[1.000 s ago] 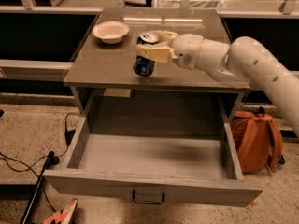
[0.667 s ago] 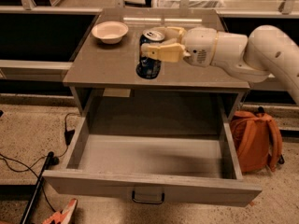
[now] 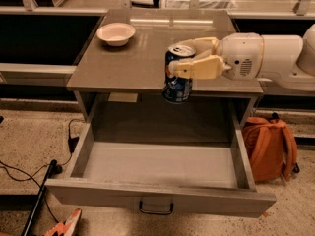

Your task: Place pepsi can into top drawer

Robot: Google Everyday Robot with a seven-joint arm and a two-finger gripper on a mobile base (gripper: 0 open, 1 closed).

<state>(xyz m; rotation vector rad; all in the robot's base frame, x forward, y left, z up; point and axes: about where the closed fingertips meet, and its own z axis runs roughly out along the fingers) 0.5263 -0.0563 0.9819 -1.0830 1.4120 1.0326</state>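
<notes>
The pepsi can is dark blue with a silver top and hangs upright in the air in front of the table edge, above the back of the open drawer. My gripper reaches in from the right and is shut on the can's upper part, one cream finger across its front. The top drawer is pulled wide open below, grey inside and empty, with a small dark handle centred on its front.
A shallow white bowl stands on the grey table top at the back left. An orange backpack leans on the floor right of the drawer. Black cables lie on the floor at the left.
My gripper has carried the can forward and to the right, off the table top, so it now hangs over the open drawer.
</notes>
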